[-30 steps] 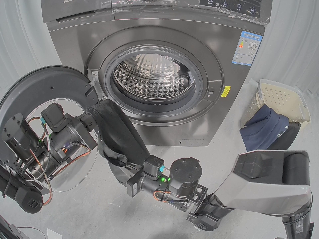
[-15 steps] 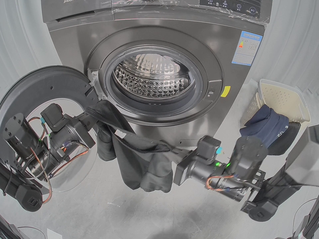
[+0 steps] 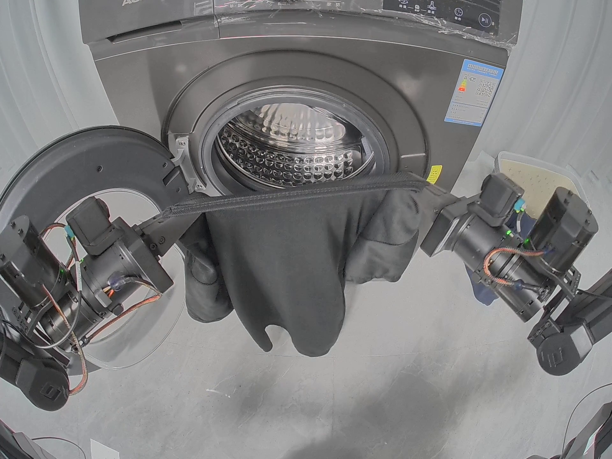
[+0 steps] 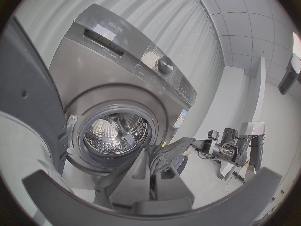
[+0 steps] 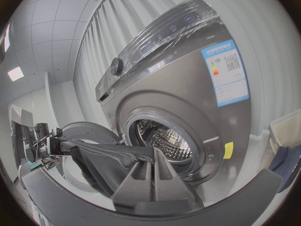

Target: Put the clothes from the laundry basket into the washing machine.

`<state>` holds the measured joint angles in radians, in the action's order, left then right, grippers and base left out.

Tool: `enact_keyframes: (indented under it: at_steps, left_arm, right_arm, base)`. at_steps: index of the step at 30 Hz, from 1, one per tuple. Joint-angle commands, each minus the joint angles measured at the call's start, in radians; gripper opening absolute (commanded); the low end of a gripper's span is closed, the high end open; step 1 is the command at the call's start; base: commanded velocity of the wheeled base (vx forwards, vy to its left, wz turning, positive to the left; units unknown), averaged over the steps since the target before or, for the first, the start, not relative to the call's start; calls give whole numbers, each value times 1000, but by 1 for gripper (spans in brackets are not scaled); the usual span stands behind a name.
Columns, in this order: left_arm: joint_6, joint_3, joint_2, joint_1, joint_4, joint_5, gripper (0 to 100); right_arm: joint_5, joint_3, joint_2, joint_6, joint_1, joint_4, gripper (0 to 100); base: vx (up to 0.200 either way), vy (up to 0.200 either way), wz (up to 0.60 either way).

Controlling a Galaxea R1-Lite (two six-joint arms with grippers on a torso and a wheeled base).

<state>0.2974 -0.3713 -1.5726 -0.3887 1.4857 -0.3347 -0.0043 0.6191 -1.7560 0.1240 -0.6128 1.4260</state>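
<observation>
A: Stretching the dark garment (image 3: 280,250) wide now, straight across the front of the washing machine (image 3: 299,65), just below the drum mouth (image 3: 293,141).

B: Bunched low between the arms a second ago?

A: Yes, hanging as a lump. Since then, swung the right claw (image 3: 426,192) up and out toward the laundry basket (image 3: 542,173), drawing the top hem taut into a nearly level line. Hardly shifted the left claw (image 3: 167,215), parked beside the open door (image 3: 83,160).

B: Grip?

A: Clenched on the hem at each end, left and right alike. Confirmed from both wrist views, pinching cloth. Lets the rest of the fabric droop toward the floor (image 3: 395,377), clear of it by the look of things.

B: Meaning for the job?

A: Probably spread out ready for feeding in, but not yet inside. Calls for lifting and pushing forward over the lip. Otherwise risks catching the dangling sleeves on the rim. Leaves more to fetch as well: navy clothing (image 5: 287,164) waiting in the basket.
</observation>
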Motion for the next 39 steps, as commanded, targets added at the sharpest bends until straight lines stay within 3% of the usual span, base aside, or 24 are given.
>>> enact_keyframes:
  at_steps: [1, 6, 9, 19, 26, 39]
  left_arm:
    - [-3, -11, 39, -2, 1, -3, 0]
    - [-27, -28, 40, -7, 8, 6, 0]
    - [-27, -29, 43, -22, 8, 9, 0]
    - [-27, -133, 75, -36, -5, 52, 0]
    - [-31, -173, 60, -35, -44, 40, 0]
    - [-29, -202, 39, -24, -41, 22, 0]
  right_arm:
    - [-3, 17, 70, -6, 28, -10, 0]
    - [-14, 63, 89, -6, 15, -9, 0]
    - [-45, 85, 105, -6, 11, -12, 0]
    - [-37, 65, 153, -9, 16, -32, 0]
    - [-17, 39, 191, -15, 22, -32, 0]
    - [-20, 40, 193, -15, 19, -32, 0]
  base:
    - [0, 0, 0]
    - [0, 0, 0]
    - [0, 0, 0]
    - [0, 0, 0]
    - [0, 0, 0]
    - [0, 0, 0]
